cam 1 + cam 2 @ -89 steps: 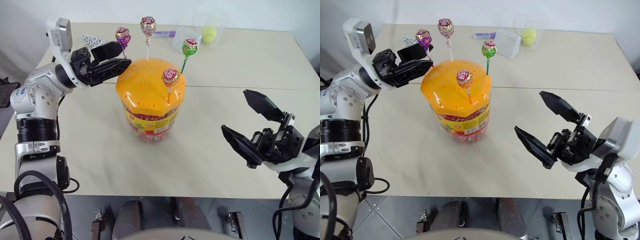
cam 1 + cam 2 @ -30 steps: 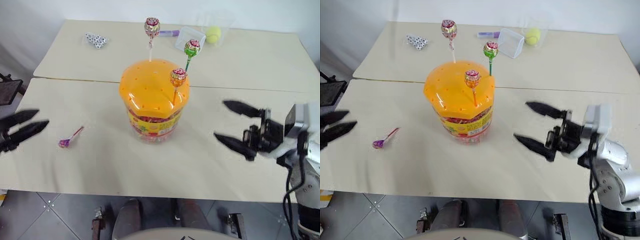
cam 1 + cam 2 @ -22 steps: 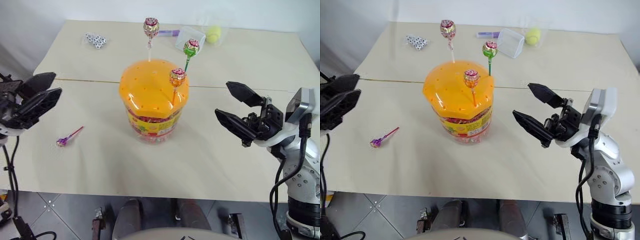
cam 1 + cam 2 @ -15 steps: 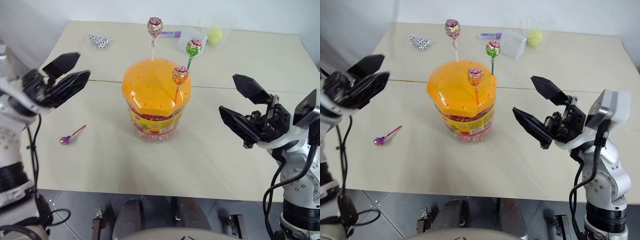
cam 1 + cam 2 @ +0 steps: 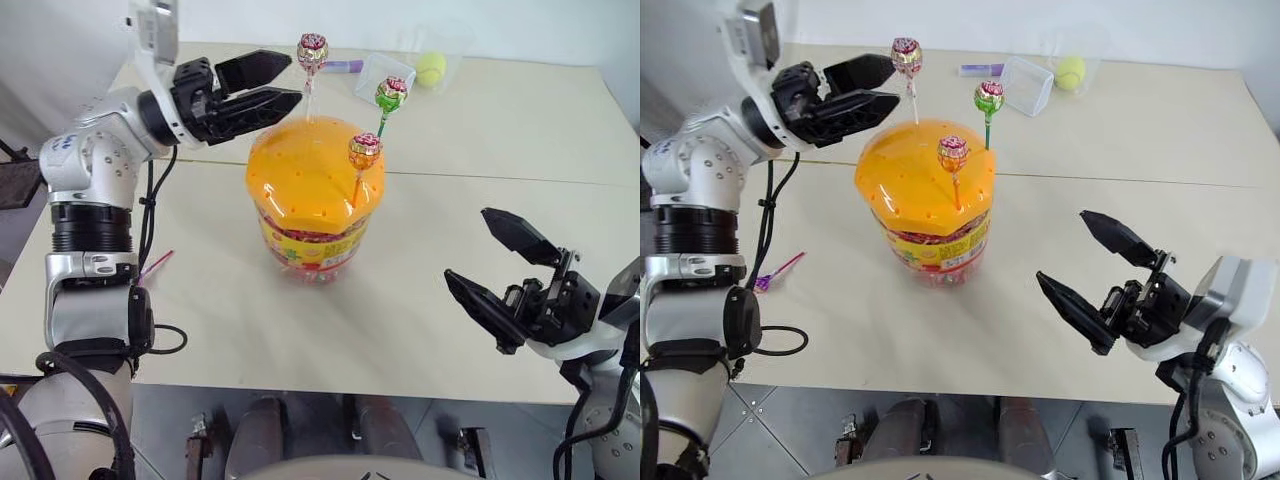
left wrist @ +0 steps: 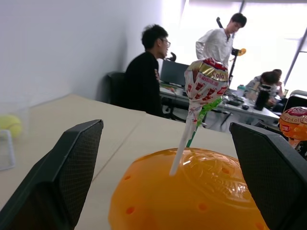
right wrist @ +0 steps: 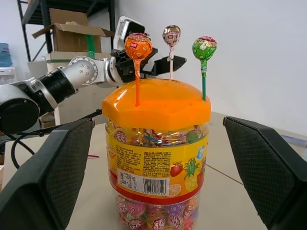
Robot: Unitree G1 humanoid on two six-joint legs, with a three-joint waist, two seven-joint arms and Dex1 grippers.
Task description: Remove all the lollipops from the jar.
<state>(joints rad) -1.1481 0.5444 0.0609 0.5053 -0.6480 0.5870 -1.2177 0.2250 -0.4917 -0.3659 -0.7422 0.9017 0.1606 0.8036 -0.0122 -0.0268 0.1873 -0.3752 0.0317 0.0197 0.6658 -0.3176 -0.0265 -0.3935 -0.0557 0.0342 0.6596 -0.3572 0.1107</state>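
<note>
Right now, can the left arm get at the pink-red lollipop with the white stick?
Probably yes. The left gripper has its jaws open just beside the pink-red lollipop, which stands in the orange lid; nothing lies between them.

The jar (image 7: 157, 163) has a yellow-red label (image 7: 144, 165) with pictures of fruit, a white panel of fine print and a barcode, but no word or number on it can be read. The wrapper of one lollipop (image 6: 206, 82) shows some letters, perhaps "cola", too unclear to be sure. No other text can be read.
</note>
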